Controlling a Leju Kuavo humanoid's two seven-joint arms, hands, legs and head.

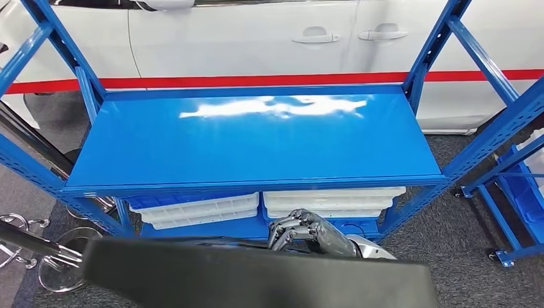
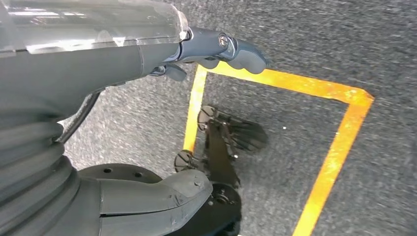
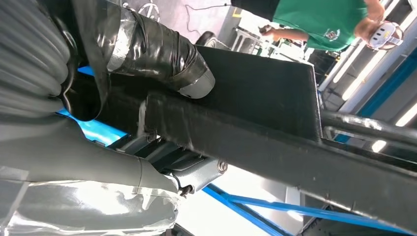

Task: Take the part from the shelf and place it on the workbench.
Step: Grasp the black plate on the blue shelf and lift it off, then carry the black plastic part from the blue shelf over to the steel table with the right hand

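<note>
A long black flat part [image 1: 256, 276] lies across the bottom of the head view, in front of the blue rack [image 1: 256, 138]. My right hand [image 1: 308, 232] grips its far edge, fingers curled over it. In the right wrist view the same part [image 3: 260, 98] runs between my right hand's [image 3: 98, 162] taped thumb [image 3: 157, 54] and its fingers. The rack's top board is bare and glossy. My left hand [image 2: 123, 64] hangs over the grey carpet, its fingers [image 2: 221, 46] and thumb [image 2: 162, 194] apart with nothing between them.
White trays [image 1: 199, 208] [image 1: 330, 202] sit on the rack's lower level. A white car [image 1: 256, 38] stands behind the rack. A chair base with casters [image 1: 58, 256] is at the left, another blue rack [image 1: 513, 192] at the right. Yellow floor tape [image 2: 339, 137]. A person in green [image 3: 324, 19] stands nearby.
</note>
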